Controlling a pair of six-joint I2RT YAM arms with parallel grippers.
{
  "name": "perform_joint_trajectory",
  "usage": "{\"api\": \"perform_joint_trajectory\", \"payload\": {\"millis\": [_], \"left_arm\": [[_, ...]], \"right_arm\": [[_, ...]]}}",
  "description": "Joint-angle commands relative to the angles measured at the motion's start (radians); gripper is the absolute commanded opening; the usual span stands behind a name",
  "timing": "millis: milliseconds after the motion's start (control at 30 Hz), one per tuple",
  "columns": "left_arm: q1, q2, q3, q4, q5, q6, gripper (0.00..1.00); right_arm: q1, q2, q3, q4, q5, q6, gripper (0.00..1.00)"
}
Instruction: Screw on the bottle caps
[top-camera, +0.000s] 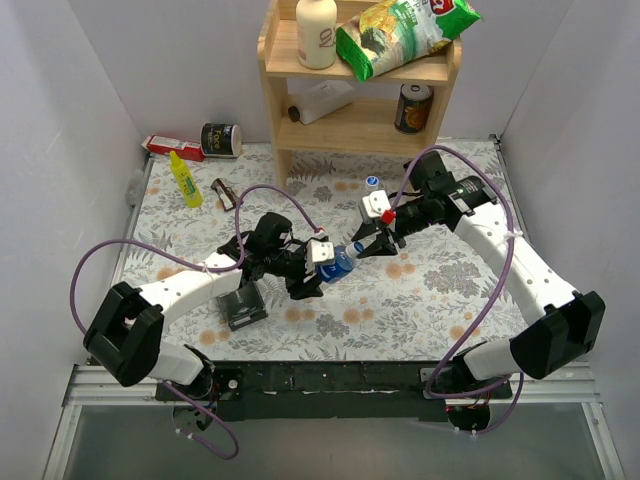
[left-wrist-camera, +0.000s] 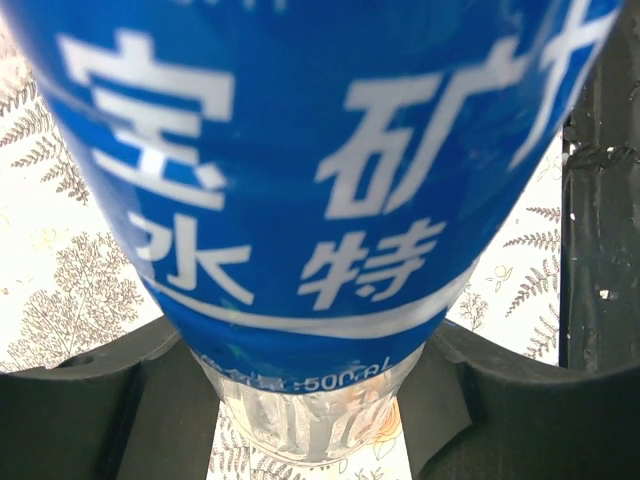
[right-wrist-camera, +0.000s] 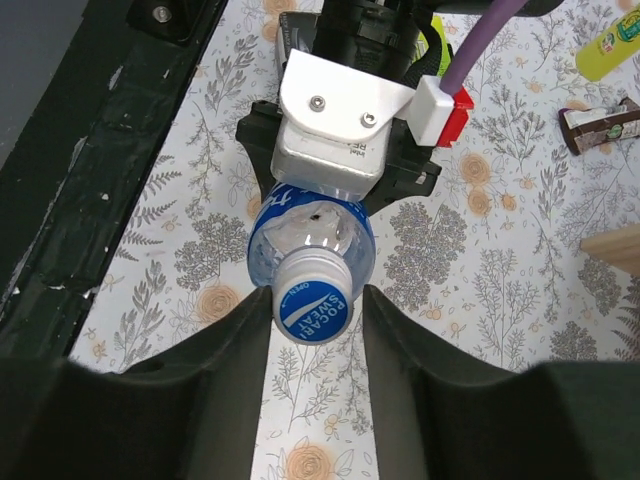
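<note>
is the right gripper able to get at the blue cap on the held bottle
Probably yes: the small round blue plastic cap on the clear blue-labelled bottle lies between the right gripper's spread fingers, nothing blocking it.

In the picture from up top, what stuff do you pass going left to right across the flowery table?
yellow squeeze bottle → round dark tin → blue-label bottle → blue-capped bottle

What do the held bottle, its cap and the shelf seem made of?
Bottle: thin clear plastic, see-through wall, glossy blue label. Cap: smooth opaque plastic, blue printed top, white rim. Shelf: probably bare light wood, pale matte boards.
</note>
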Motion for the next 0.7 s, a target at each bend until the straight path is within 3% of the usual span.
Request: {"api": "perform_joint_trajectory", "payload": {"millis": [0, 167, 267, 400, 433, 533, 667], "left_arm": [[0.001, 0.004, 0.035, 0.006, 0.039, 0.007, 0.0], [0.001, 0.022, 0.041, 0.009, 0.001, 0.0, 0.0], [-0.001, 0.033, 0.044, 0.064, -0.116, -0.064, 0.0], [-0.005, 0.033, 0.043, 0.187, -0.275, -0.155, 0.0], [-0.01, 0.036, 0.046, 0.204, -0.336, -0.167, 0.0], [-0.018, 0.051, 0.061, 0.23, -0.383, -0.192, 0.0], [-0.019, 0.046, 0.052, 0.224, -0.398, -0.194, 0.0]], "right_arm": [[0.004, 0.015, 0.02, -0.003, -0.007, -0.007, 0.43], [0.004, 0.035, 0.035, 0.018, -0.041, 0.072, 0.31], [0.004, 0.058, 0.038, 0.104, -0.047, 0.285, 0.25], [-0.002, 0.077, -0.05, 0.402, -0.012, 0.739, 0.13], [-0.006, 0.084, -0.073, 0.45, -0.01, 0.949, 0.1], [-0.01, 0.109, -0.123, 0.593, 0.008, 1.227, 0.03], [-0.035, 0.141, -0.02, 0.587, 0.014, 1.209, 0.07]]}}
